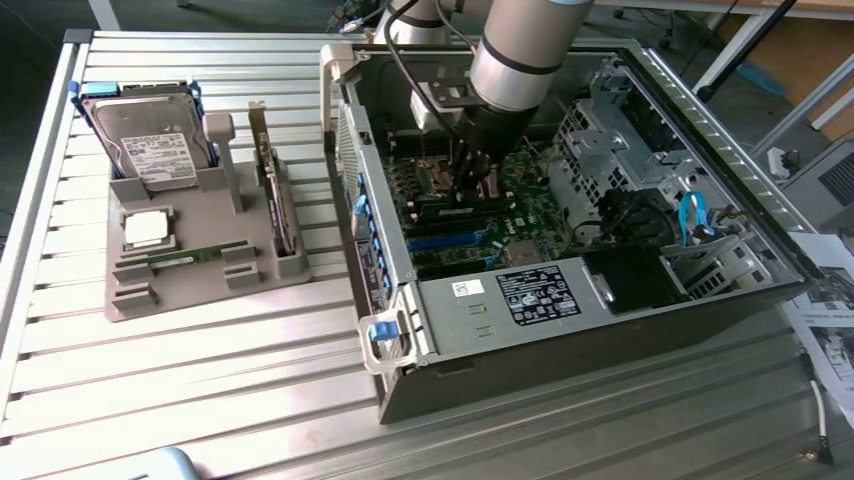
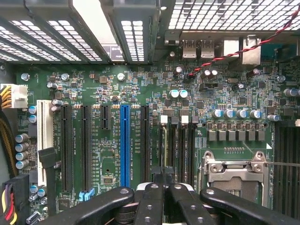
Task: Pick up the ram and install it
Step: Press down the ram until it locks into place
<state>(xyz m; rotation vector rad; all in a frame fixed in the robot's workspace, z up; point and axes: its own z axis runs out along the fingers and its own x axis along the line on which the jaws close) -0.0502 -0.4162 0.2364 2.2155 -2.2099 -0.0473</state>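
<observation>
Hanging over the green motherboard (image 1: 514, 215) inside the open grey metal computer case (image 1: 561, 300), the black gripper (image 2: 161, 187) has its jaws clenched. A thin green ram stick (image 1: 187, 257) lies in the grey plastic parts holder (image 1: 200, 290) on the tabletop.

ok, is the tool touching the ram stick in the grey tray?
Apart. The exterior view shows the tool down inside the open computer case, and the ram lying in the grey tray outside it.
</observation>
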